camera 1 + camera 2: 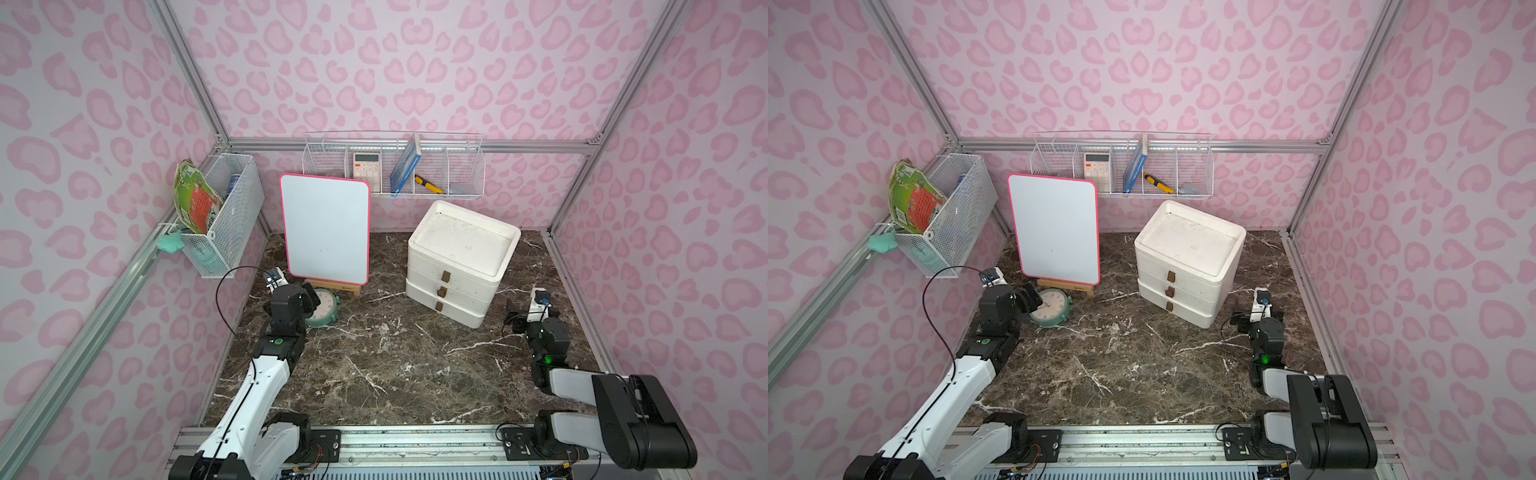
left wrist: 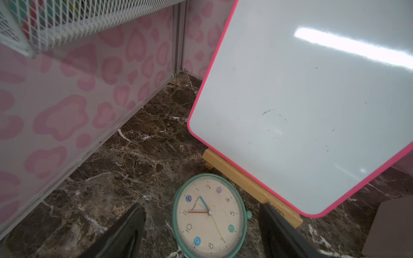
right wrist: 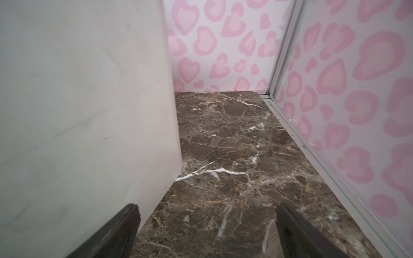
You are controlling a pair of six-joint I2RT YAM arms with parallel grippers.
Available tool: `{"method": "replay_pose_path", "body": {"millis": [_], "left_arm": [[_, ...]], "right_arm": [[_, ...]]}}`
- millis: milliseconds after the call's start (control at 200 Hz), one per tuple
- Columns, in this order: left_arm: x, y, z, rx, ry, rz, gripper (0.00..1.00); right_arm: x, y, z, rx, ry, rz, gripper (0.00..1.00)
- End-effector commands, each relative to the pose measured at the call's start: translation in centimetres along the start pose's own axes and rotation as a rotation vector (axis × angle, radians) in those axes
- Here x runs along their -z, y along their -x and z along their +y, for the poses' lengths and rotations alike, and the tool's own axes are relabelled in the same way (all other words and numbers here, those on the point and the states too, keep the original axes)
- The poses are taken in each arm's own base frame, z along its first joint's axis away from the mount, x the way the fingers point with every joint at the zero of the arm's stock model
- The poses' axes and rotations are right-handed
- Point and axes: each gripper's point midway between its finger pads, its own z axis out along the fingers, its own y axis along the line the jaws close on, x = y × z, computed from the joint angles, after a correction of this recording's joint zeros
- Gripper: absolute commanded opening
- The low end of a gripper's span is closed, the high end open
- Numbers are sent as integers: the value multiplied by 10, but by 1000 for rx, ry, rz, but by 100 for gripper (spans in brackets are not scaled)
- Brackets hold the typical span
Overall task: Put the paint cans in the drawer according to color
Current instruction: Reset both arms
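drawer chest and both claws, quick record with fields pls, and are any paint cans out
chest: white, three stacked drawers, all shut
paint cans: none in view
left claw: open, empty, over the clock
right claw: open, empty, low beside the chest's side wall
clock: on the table, by the whiteboard easel
whiteboard: propped on its easel, left of the chest in both top views
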Motion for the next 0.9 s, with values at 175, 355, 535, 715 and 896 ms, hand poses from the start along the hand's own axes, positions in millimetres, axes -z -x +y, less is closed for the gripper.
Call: {"method": "replay_pose_path", "body": {"millis": [175, 355, 535, 715, 896], "left_arm": [[-17, 1, 16, -102, 87, -68, 84], [-37, -7, 15, -174, 74, -86, 84], [-66, -26, 10, -195, -19, -68, 84], [-74, -22, -14, -268, -147, -126, 83], [-85, -24, -23, -283, -176, -47, 82]], "right_arm": [[-5, 14, -18, 12, -90, -126, 98], [-7, 12, -39, -76, -156, -115, 98], [-9, 14, -38, -74, -142, -132, 98], [-10, 14, -38, -76, -143, -125, 98], [-9, 14, -38, -76, -142, -132, 98]]}}
